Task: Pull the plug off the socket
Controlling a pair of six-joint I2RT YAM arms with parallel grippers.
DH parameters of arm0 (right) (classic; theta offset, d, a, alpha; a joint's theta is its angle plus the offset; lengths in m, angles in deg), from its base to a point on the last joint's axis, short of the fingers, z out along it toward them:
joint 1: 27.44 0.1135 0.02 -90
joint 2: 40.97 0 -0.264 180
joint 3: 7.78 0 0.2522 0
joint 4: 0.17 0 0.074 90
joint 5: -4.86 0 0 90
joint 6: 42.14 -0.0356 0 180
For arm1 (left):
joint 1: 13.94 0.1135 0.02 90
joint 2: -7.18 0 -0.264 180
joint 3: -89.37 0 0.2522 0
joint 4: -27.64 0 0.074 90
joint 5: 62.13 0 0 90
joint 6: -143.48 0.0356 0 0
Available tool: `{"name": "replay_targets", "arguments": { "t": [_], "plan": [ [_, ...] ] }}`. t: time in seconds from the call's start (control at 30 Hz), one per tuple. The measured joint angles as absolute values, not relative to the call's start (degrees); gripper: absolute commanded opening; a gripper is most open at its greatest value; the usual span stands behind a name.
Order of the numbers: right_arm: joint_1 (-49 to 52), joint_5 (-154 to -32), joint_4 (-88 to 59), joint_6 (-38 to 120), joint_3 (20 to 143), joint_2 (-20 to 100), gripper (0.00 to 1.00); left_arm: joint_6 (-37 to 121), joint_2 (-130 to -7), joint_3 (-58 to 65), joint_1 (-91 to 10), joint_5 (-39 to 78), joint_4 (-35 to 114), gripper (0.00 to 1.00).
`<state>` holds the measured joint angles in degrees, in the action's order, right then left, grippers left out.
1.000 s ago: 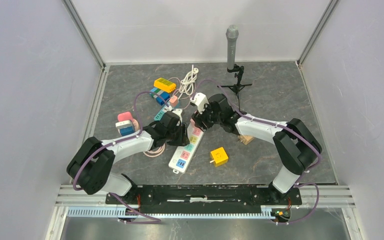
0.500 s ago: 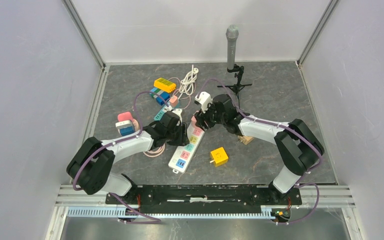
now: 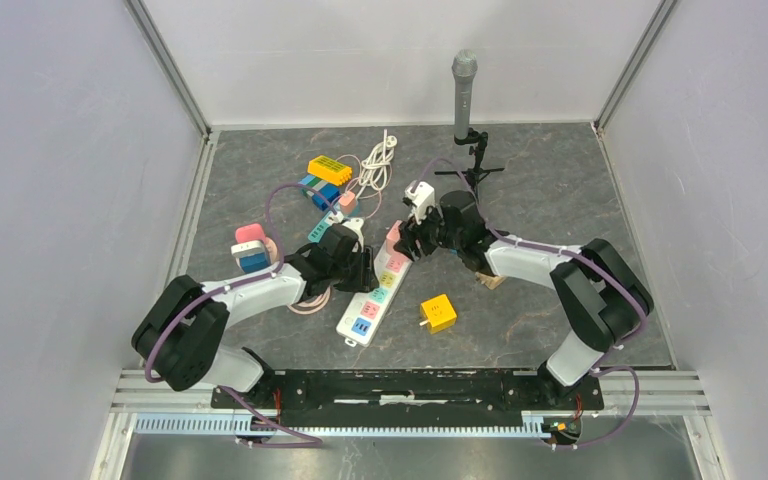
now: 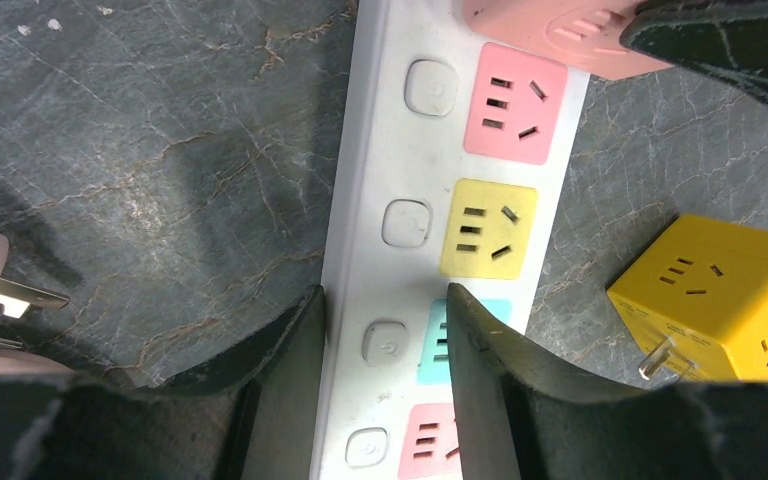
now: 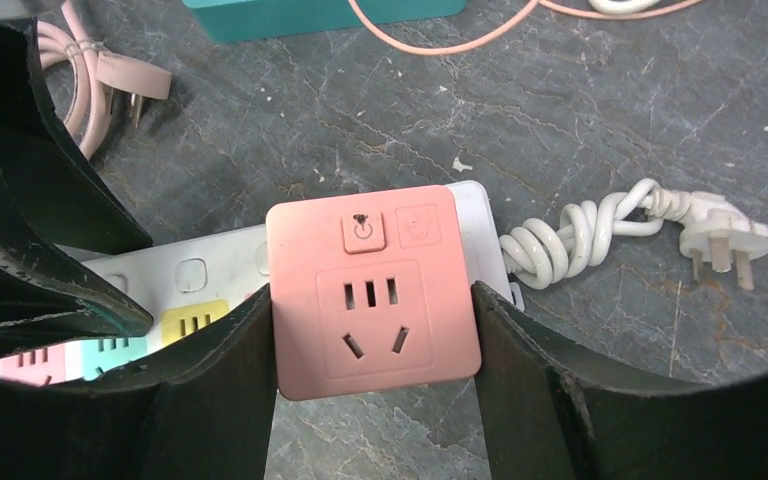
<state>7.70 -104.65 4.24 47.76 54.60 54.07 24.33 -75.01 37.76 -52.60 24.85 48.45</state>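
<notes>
At the far end of the power strip, my right tool pinches the pink plug.
My left tool, spread apart, straddles the switch row of the power strip lower down.

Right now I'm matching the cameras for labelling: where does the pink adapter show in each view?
Top external: pink adapter, centre, at the white power strip far end.
Left wrist: top right corner, cut off.
Right wrist: centre, between the fingers.
Shared landmark: the white power strip.
</notes>
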Motion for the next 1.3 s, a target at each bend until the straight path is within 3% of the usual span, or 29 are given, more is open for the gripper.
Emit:
{"name": "replay_targets", "arguments": {
  "t": [0.27, 0.47, 0.63, 0.97, 1.3],
  "plan": [
    [10.6, -101.2, 3.2, 54.4, 54.3, 51.0, 0.0, 24.3, -75.0, 37.8, -52.6, 24.6, 48.4, 0.48],
    [7.1, -112.2, 13.3, 43.3, 54.4, 48.1, 0.0, 24.2, -75.6, 37.7, -52.9, 23.8, 46.9, 0.48],
    [5.1, -111.4, 11.0, 42.2, 55.5, 46.7, 0.0, 24.2, -74.8, 37.4, -53.0, 24.0, 47.6, 0.53],
    [3.8, -97.5, -2.8, 45.6, 54.7, 30.8, 0.0, 25.0, -69.4, 28.6, -53.9, 27.9, 63.0, 0.63],
    [-2.2, -78.6, -15.0, 41.6, 54.3, 17.1, 0.0, 25.9, -55.9, 17.1, -53.8, 39.3, 66.4, 0.8]
  ]
}}
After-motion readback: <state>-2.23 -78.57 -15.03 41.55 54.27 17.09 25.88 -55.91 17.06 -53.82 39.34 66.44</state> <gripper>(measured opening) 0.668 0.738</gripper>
